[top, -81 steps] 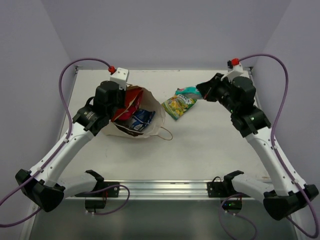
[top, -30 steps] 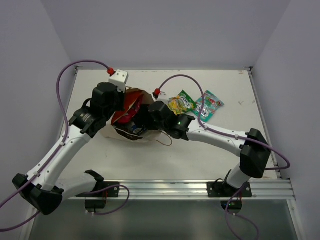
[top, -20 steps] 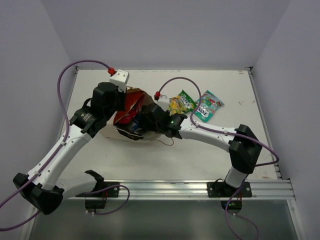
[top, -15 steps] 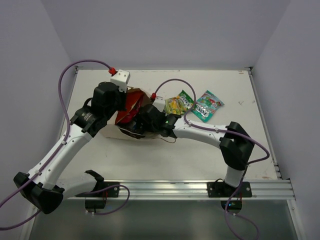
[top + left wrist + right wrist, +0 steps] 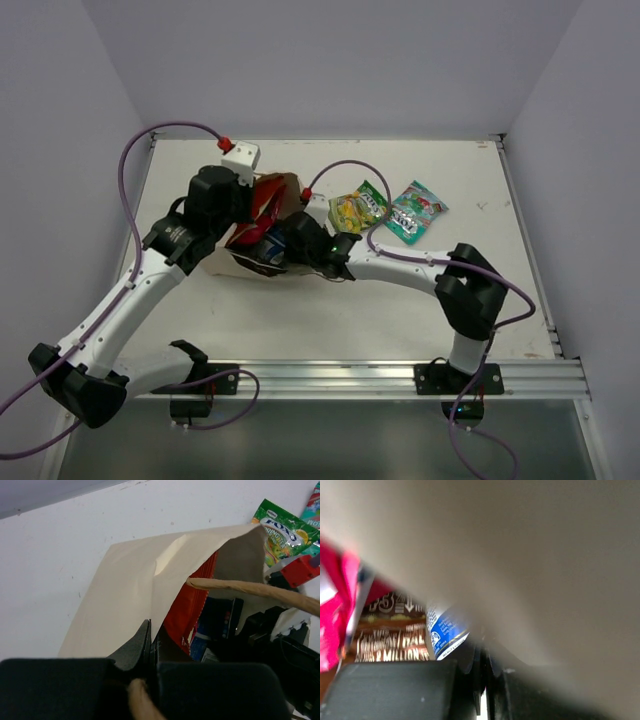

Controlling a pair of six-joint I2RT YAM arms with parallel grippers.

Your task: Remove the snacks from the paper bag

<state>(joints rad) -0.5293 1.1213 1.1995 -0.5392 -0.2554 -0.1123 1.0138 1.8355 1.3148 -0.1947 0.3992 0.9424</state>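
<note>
- Moved since the earlier view: the teal-green packet [image 5: 415,211], then at the right arm's fingertips, now lies flat on the table [image 5: 400,300] just beside the yellow-green packet [image 5: 357,209]. The right arm has swung across from the far right and pushed its wrist into the mouth of the paper bag [image 5: 125,595].
- Two of the six snacks are therefore out, and the rest sit in the bag, which lies on its side left of centre with its mouth toward the right arm.
- Inside, the orange-red packet [image 5: 190,605] leans against the upper wall with the blue-and-white packet [image 5: 445,627] below it. The dark brown packet [image 5: 390,640] lies deeper in. A pink blur at the left of the right wrist view is probably the pink-and-white packet [image 5: 335,625].
- The right gripper [image 5: 479,661] is inside the bag with its jaws drawn narrow at the lower corner of the blue-and-white packet. It looks like a pinch on that corner, though blur hides the contact itself.
- The left gripper [image 5: 150,647] is clamped tight on the bag's rim and holds the mouth lifted open, in the same place as in the earlier views.
- My reading is that the third removal is at the grasp stage, and the next move would be a straight pull back out through the mouth.
- The bag could drag along with the arm, or the wrist could snag the string handle [image 5: 250,587] that crosses the opening. The left gripper's hold on the rim should guard against the drag.
</note>
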